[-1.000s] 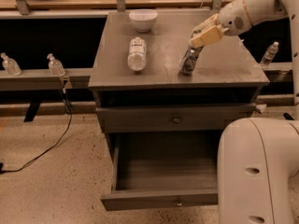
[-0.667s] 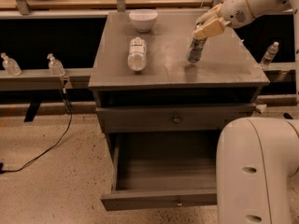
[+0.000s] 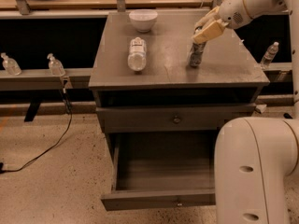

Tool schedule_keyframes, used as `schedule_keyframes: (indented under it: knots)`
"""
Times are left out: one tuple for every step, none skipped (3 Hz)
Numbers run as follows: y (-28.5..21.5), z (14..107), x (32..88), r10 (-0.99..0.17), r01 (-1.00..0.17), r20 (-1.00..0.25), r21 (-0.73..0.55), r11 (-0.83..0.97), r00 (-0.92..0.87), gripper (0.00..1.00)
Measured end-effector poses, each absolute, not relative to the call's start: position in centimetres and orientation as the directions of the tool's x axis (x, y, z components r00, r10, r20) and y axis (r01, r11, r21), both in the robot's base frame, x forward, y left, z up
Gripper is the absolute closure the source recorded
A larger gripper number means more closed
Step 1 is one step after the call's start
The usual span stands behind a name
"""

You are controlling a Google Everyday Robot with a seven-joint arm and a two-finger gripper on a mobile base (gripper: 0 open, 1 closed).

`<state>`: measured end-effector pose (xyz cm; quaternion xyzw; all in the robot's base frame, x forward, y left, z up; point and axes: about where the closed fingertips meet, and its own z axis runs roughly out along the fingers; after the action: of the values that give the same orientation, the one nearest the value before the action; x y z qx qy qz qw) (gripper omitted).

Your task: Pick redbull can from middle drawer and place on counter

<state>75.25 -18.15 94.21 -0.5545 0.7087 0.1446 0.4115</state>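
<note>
On the counter [image 3: 163,45] the redbull can [image 3: 196,57] stands upright, its top within the open pincer [image 3: 204,29].

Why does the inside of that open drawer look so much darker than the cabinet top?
Camera view: light seems to come from above, so the counter shows a pale sheen while the middle drawer lies shadowed beneath the cabinet; the gripper, over the redbull can on the counter's right side, is warmly lit.
</note>
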Motion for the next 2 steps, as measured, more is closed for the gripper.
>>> schedule_keyframes:
  knots:
    - [-18.36, 91.93, 75.02, -0.588, -0.919, -0.801, -0.14, 0.369, -0.115, 0.34]
    - [-18.36, 91.9, 75.01, -0.584, -0.919, -0.803, -0.135, 0.37, -0.117, 0.1]
